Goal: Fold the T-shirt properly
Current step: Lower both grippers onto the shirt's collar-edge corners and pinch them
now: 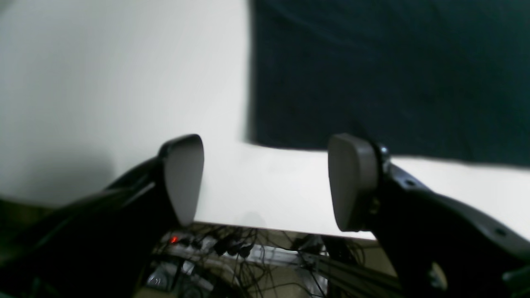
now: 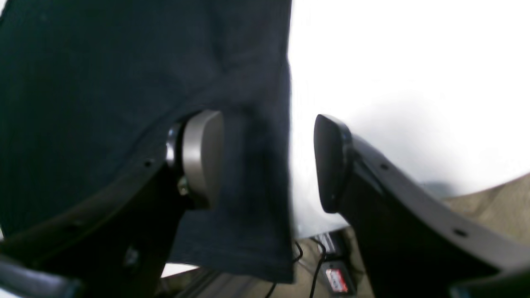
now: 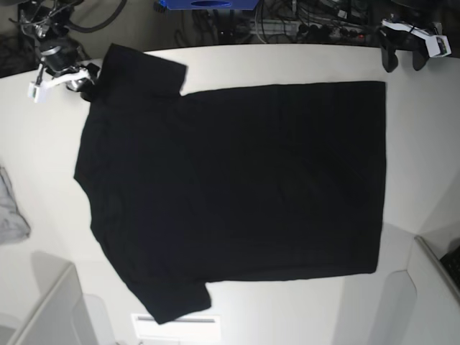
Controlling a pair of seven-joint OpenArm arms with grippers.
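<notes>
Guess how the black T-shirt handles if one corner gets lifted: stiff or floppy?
Probably floppy: the T-shirt lies flat against the table, and in the right wrist view its sleeve hangs limp over the table edge. It likely drags rather than slides as a sheet, since so much cloth rests on the surface. Thin fabric; a single-corner lift would probably bunch it.

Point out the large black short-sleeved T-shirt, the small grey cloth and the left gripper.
Black T-shirt (image 3: 237, 180): base view, middle of body.
Grey cloth (image 3: 10, 215): base view, its visible folds.
Left gripper (image 1: 265, 182): left wrist view, midway between fingertips.

T-shirt (image 3: 237, 187) | black, plain side up | spread flat (sleeves out)
</notes>
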